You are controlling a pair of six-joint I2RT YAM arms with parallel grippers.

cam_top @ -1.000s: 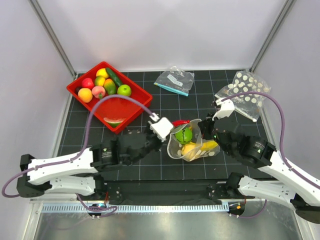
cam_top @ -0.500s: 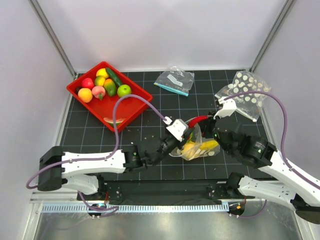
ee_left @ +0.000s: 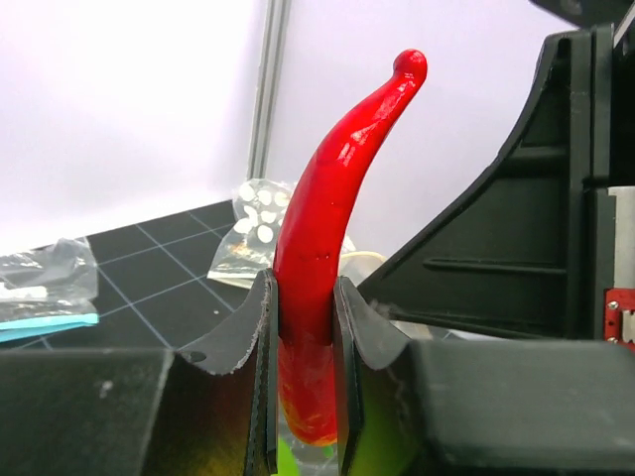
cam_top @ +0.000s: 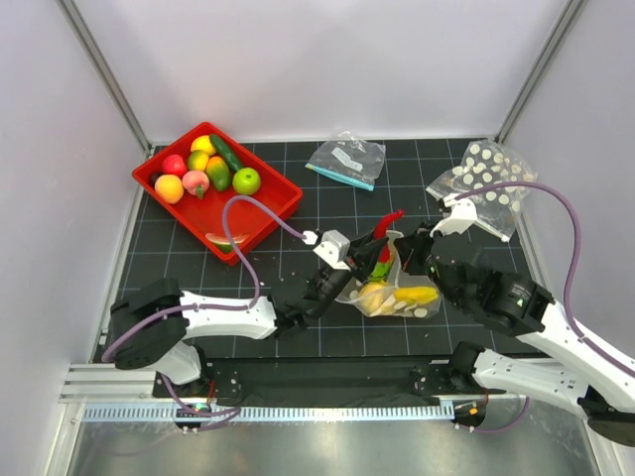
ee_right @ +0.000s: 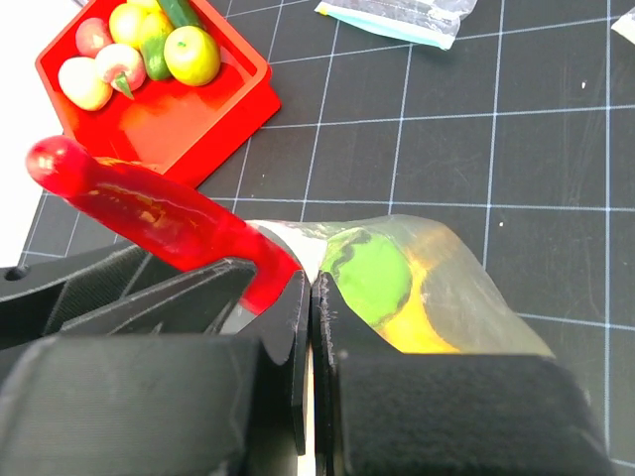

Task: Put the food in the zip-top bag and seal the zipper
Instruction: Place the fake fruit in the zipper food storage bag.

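Stretching forward, left gripper (ee_left: 303,332) clamps red chili (ee_left: 337,169); right gripper (ee_right: 310,297) pinches zip-top bag (ee_right: 474,297) rim.

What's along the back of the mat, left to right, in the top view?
red tray → clear bag with a teal strip → spare dotted bags

Gridded table (cam_top: 327,198) bears tray (cam_top: 260,211), zip-top bag (cam_top: 397,297), dotted bag (cam_top: 347,159).
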